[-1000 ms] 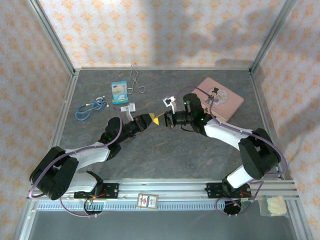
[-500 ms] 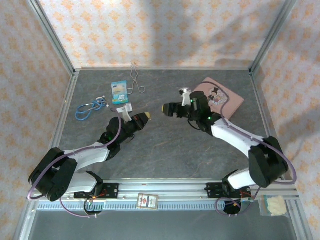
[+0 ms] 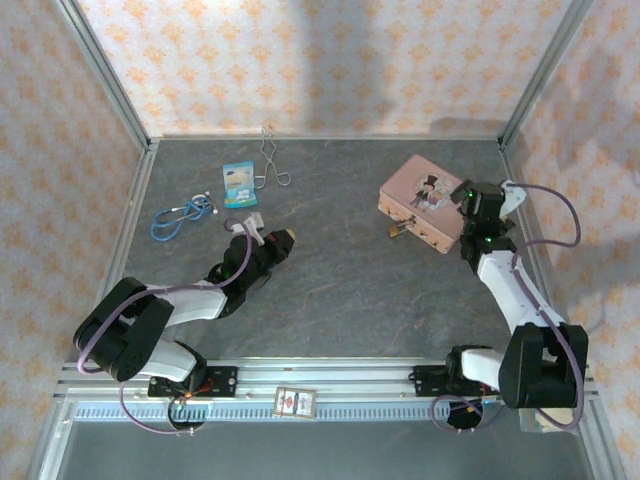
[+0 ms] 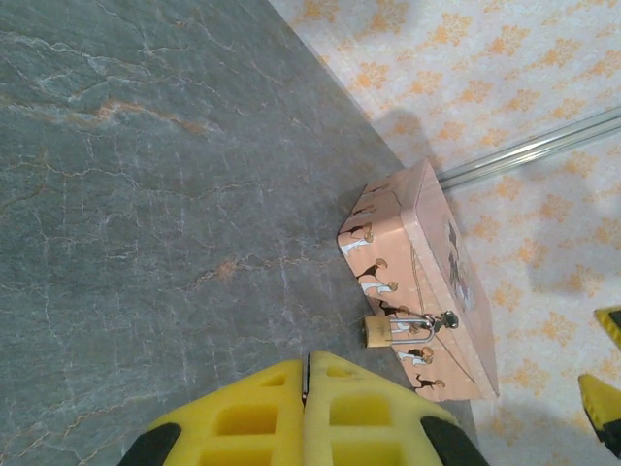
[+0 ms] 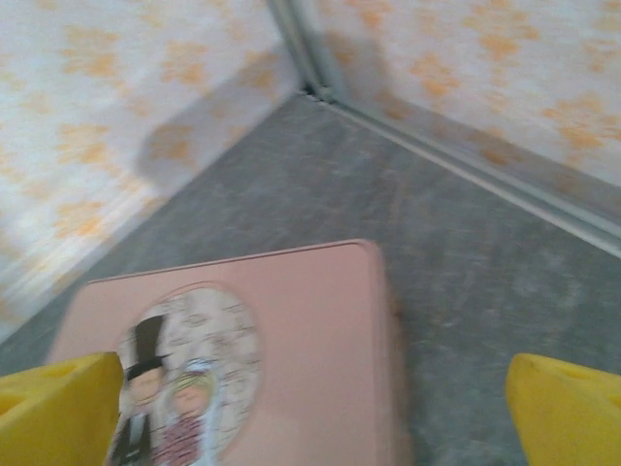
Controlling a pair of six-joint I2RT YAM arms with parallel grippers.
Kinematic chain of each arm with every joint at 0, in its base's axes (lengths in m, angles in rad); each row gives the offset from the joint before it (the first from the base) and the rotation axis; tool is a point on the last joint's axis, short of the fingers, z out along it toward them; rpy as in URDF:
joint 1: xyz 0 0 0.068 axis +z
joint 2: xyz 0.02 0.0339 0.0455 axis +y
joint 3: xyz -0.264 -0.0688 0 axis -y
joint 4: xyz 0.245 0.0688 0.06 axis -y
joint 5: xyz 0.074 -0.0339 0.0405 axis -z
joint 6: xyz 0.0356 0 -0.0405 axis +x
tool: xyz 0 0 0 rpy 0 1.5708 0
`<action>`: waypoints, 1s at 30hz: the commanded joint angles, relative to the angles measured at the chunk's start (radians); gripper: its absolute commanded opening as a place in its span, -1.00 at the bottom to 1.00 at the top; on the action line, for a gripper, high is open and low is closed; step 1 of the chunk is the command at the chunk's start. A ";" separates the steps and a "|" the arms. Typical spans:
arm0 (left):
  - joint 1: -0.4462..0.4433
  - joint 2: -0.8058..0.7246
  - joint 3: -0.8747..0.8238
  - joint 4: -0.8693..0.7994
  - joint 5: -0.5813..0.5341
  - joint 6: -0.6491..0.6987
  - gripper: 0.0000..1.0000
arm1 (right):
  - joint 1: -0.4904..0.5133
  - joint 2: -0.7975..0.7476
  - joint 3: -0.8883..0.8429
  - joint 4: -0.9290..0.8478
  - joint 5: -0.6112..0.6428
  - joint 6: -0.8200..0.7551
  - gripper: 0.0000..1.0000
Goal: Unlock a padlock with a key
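1 padlock [image 4: 379, 330] on cartoon-label pink tin [image 4: 432, 233]

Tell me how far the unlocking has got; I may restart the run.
Nothing looks done: the padlock hangs on the pink tin, shackle seemingly closed. In hand: the left fingers are pressed shut, whether on the key I cannot tell; the right fingers stand open above the tin. To do: insert key, turn, free shackle.

Bare table [image 3: 340, 290] lies open up to padlock [image 3: 399, 231]; pink tin [image 3: 425, 200] behind.
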 commanded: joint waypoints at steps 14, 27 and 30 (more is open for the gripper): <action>0.049 -0.066 -0.033 0.043 -0.019 0.015 -1.00 | -0.080 0.290 0.028 0.157 -0.342 -0.099 1.00; 0.268 -0.353 -0.032 -0.209 -0.057 0.170 -1.00 | -0.048 0.485 0.152 0.133 -0.705 -0.322 0.68; 0.268 -0.363 -0.044 -0.195 -0.053 0.154 -1.00 | 0.019 0.530 0.195 0.089 -0.728 -0.394 0.65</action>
